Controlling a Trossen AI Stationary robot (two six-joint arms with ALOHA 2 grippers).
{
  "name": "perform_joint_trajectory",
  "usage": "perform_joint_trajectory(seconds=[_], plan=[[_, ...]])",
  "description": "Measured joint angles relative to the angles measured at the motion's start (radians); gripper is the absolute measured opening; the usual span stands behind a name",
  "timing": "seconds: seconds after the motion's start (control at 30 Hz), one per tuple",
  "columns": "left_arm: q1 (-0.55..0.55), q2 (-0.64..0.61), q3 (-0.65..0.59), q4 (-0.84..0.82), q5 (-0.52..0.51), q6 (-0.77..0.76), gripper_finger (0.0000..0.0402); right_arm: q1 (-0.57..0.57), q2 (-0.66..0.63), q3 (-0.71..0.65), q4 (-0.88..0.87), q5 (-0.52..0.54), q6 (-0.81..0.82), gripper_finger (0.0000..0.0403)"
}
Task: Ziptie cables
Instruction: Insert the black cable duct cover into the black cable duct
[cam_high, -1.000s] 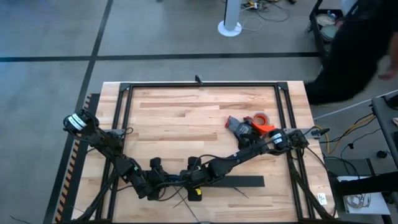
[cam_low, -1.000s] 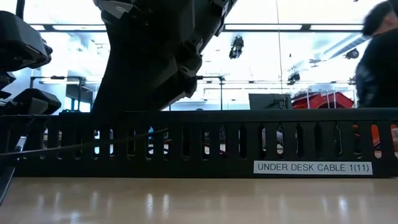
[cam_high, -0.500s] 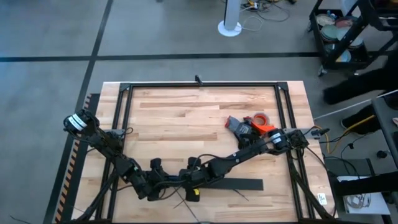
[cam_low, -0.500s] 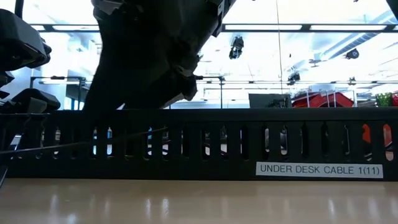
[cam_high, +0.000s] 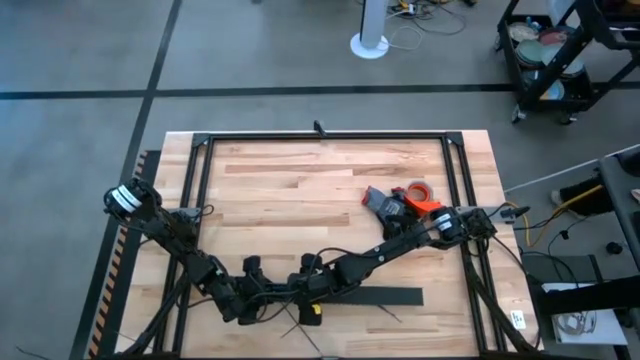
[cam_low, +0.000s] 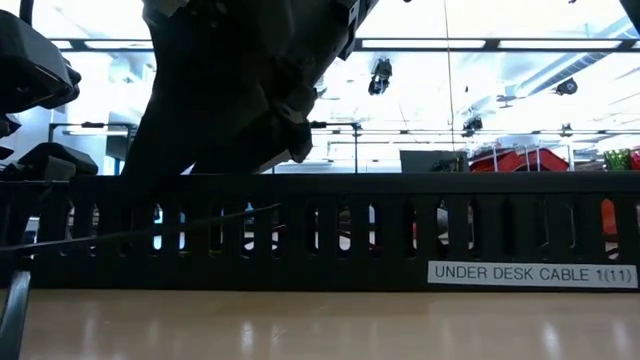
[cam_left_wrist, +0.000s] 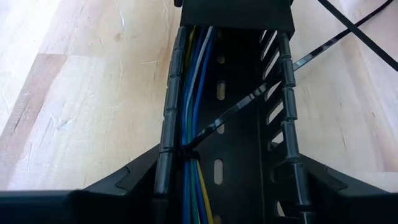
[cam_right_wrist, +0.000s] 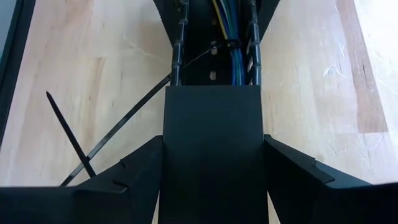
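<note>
The long black comb-toothed plastic duct lies along the near edge of the pale wooden table, its long axis running left to right in the high view, parallel to that edge. A white label reading "UNDER DESK CABLE 1(11)" sits on its side wall in the low view.

Inside the channel, the cables, a bundle of thin blue, grey, green and yellow wires, run lengthwise along one slotted wall, following the duct's axis. A thin dark stiff ziptie is looped around the bundle, and its free tail slants across the channel and out through a slot in the opposite wall onto the wood. In the right wrist view this ziptie's tail crosses a second loose dark ziptie strip lying on the table beside the duct.

The left gripper straddles the duct, its dark fingers spread wide outside both walls. The right gripper straddles the other covered part of the duct likewise, fingers spread on each side of the solid black lid. The two grippers face each other along the duct.
</note>
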Motion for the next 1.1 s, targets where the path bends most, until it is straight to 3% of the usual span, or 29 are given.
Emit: perform_joint_trajectory(seconds=[0.47,1.1], plan=[[0.001,0.001,0.001,0.014,0.016,0.004,0.0233,-0.008,0.0,0.004,-0.021,0.009,0.136,0.0218],[-0.006,0.001,0.002,-0.019,-0.007,-0.012,0.0232,-0.012,-0.002,0.005,-0.08,0.046,0.172,0.0219]])
